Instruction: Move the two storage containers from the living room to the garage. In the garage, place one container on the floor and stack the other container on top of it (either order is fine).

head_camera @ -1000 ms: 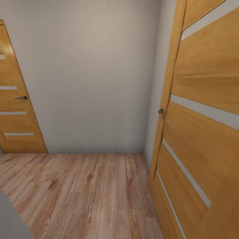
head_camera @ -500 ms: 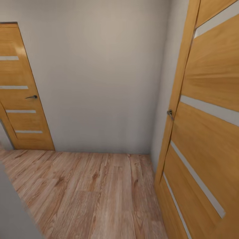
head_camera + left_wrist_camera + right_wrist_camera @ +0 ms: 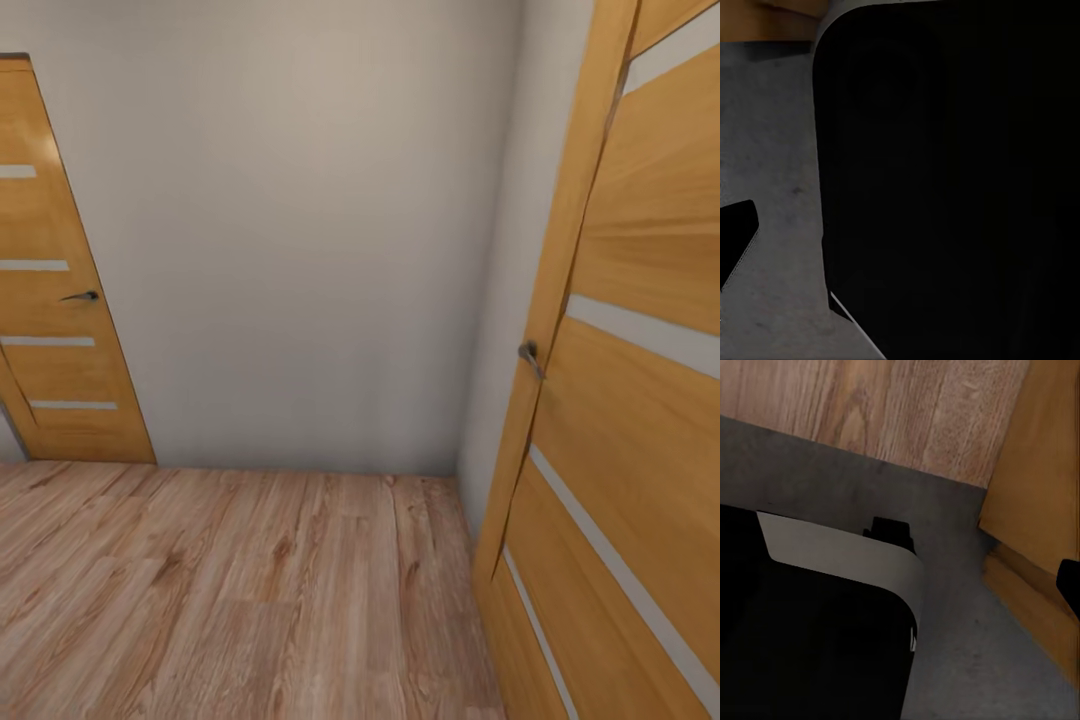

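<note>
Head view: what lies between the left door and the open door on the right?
Bare grey wall above wood-plank floor spans from left door to right door.

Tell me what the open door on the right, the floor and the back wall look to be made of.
Open door: looks like honey-coloured wood or veneer with visible grain, satin sheen, pale inlaid strips, dark metal handle.
Floor: light wood planks or laminate, with knots and seams.
Back wall: plain matte off-white, probably painted plaster.

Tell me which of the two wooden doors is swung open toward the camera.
The door on the right: its panel angles out toward the camera, with its handle at the far edge. The door on the left sits flat and shut against the far wall.
</note>
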